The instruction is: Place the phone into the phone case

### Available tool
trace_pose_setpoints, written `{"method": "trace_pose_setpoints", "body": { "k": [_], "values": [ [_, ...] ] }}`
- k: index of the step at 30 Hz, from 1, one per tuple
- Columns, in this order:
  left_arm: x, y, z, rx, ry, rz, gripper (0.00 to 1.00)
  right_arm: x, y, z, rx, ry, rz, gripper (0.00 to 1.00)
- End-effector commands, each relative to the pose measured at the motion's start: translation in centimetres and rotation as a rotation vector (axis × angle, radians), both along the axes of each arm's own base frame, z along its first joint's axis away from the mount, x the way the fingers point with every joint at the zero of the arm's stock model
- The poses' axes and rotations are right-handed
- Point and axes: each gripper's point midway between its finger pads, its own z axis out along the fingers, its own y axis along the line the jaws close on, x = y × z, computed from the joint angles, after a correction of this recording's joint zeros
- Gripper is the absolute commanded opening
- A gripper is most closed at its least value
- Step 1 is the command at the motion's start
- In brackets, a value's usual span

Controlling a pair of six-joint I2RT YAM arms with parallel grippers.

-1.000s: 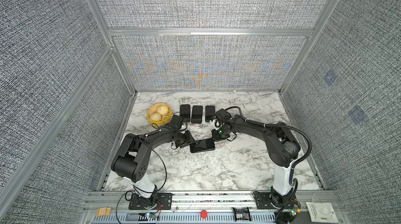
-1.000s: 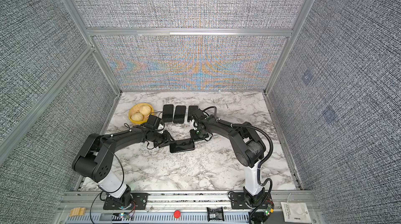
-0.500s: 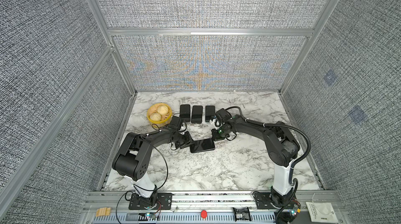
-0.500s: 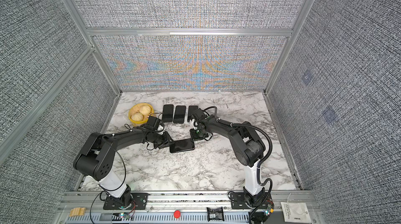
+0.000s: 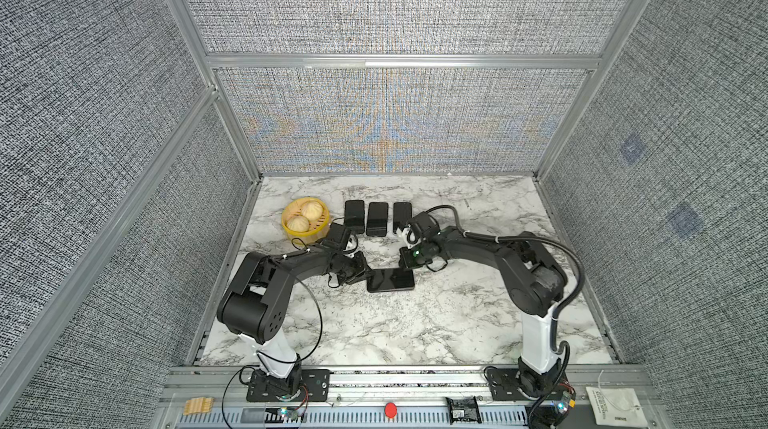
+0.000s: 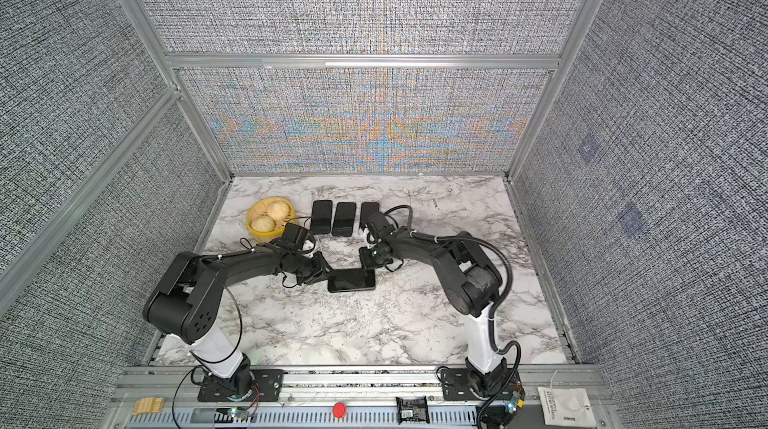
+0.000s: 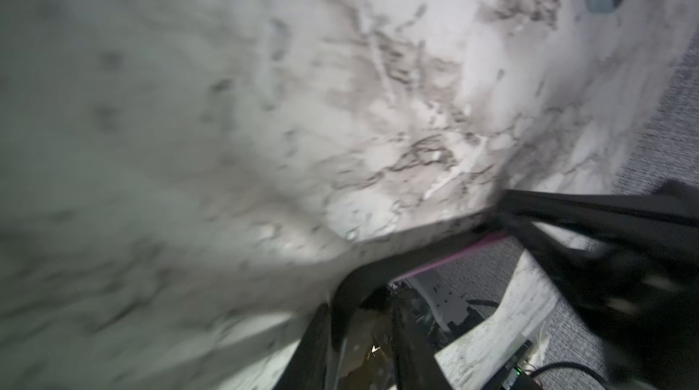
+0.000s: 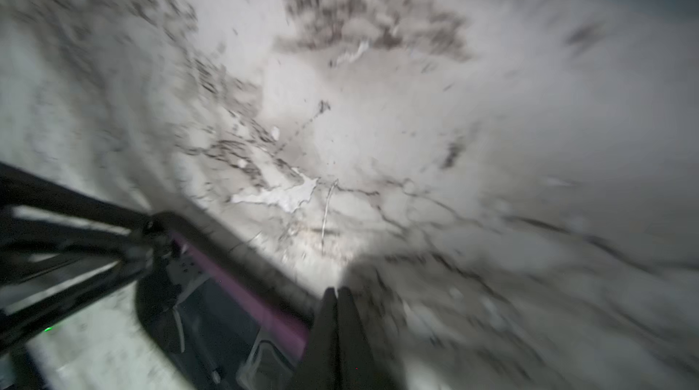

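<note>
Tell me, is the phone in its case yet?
Nearly, it seems. Done: the dark flat phone with a purple side seems to sit inside the black phone case. In hand: the shut right end effector is at one corner, and the left end effector is at the opposite end. Left: the wrist views show purple along the case's rim, so it probably needs pressing fully in.

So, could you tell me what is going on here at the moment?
Both arms are working on the dark phone lying flat mid-table. The left arm has its jaws at the phone's left end; the right arm has shut jaws at its far right corner. Whether the phone is already cased I cannot tell; the wrist views are blurred.
</note>
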Motion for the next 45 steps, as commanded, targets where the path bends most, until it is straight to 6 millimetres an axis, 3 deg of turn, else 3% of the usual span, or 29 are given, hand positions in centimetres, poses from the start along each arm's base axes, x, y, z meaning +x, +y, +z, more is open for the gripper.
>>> {"method": "trace_pose_setpoints", "body": {
  "k": [1, 5, 12, 17, 23, 27, 31, 36, 45],
  "values": [
    [0.0, 0.0, -0.2, -0.007, -0.002, 0.0, 0.31, -4.0, -2.9, -3.4, -0.138, 0.167, -0.007, 0.08],
    [-0.1, 0.2, -0.3, 0.004, 0.002, 0.004, 0.31, -3.3, -3.0, -1.4, -0.131, 0.121, -0.013, 0.08],
    [-0.4, 0.8, 0.6, 0.027, -0.029, -0.007, 0.35, 0.1, -3.2, 6.4, -0.146, -0.068, 0.009, 0.14],
    [-1.3, 0.2, 2.1, -0.025, -0.053, -0.058, 0.45, -2.5, -6.4, 8.4, -0.178, -0.135, 0.008, 0.21],
    [-3.3, -1.3, 3.4, -0.143, -0.049, -0.137, 0.62, -9.0, -9.6, 7.8, -0.218, -0.116, 0.013, 0.29],
    [-3.9, -1.3, 2.9, -0.149, -0.028, -0.155, 0.67, -11.4, -10.4, 6.4, -0.222, -0.095, 0.026, 0.32],
    [-4.2, -1.9, 2.2, -0.154, -0.005, -0.166, 0.65, -12.4, -8.2, 5.3, -0.133, -0.016, -0.002, 0.32],
    [-4.5, -2.4, 1.3, -0.154, 0.014, -0.17, 0.59, -12.3, -6.1, 3.2, -0.093, 0.061, -0.074, 0.25],
    [-4.7, -2.1, 0.7, -0.126, 0.022, -0.176, 0.55, -11.6, -5.8, 2.1, -0.115, 0.083, -0.114, 0.24]
  ]
}}
